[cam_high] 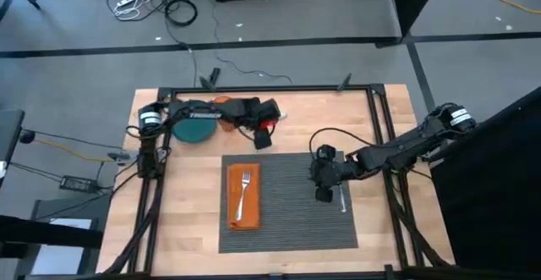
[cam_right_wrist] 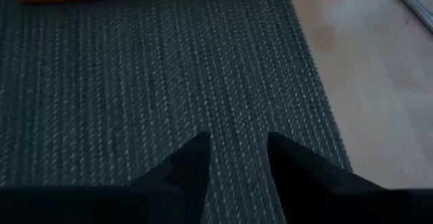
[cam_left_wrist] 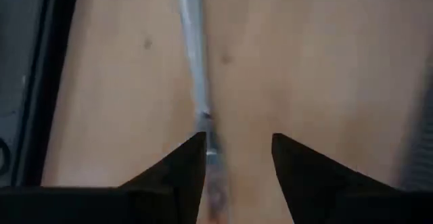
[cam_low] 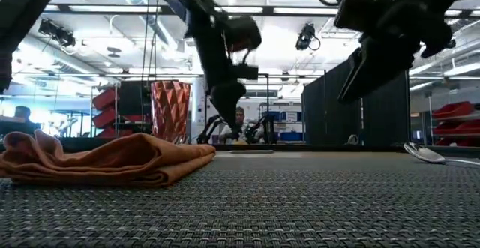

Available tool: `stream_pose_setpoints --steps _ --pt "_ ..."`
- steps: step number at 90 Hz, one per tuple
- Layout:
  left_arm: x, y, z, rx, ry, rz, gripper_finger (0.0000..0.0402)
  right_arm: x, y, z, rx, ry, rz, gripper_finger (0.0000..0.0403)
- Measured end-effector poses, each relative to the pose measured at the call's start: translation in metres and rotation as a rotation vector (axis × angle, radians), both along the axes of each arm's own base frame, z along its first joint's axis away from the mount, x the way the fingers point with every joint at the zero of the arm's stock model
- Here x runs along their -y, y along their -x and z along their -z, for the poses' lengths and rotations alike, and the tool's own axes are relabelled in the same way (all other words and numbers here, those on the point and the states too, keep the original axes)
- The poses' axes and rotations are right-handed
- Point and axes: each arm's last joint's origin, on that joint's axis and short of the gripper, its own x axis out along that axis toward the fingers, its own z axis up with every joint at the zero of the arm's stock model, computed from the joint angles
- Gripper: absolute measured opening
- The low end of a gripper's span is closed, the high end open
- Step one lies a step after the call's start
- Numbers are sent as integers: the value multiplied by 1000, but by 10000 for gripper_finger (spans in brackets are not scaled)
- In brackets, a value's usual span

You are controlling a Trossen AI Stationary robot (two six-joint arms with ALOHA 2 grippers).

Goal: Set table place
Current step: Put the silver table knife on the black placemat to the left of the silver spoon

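Grey ribbed placemat [cam_high: 292, 200] lies centred on the table [cam_high: 190, 212] (napkin [cam_high: 243, 197] and fork [cam_high: 244, 191] on it); right gripper [cam_high: 322, 194] hovers above, fingers spread. Left gripper [cam_left_wrist: 237, 160], fingers apart, straddles a knife [cam_left_wrist: 196, 82].

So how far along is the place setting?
Done: napkin with fork on the mat, spoon at its right side. In hand: left gripper, fingers open, over the knife on the bare table. Left: knife and plate, both off the mat. Right gripper hovers open over the mat.
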Motion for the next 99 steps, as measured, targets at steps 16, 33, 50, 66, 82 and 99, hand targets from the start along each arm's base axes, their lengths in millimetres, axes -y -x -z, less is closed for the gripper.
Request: stream_pose_setpoints --steps 16,33,50,66,82,99 --pt "-33 3 20 4 41 10 152 4 3 13 40 -30 28 171" --pt "-54 9 35 6 106 6 152 5 9 26 65 -70 52 182" --pt "-58 8 44 8 144 39 152 6 14 37 102 -101 68 181" --pt "-55 4 44 41 191 91 152 6 16 39 102 -104 67 183" --pt "-47 1 45 52 237 132 152 6 16 39 97 -90 52 182" --pt "-29 -4 44 26 252 161 152 5 17 40 93 -93 45 183"
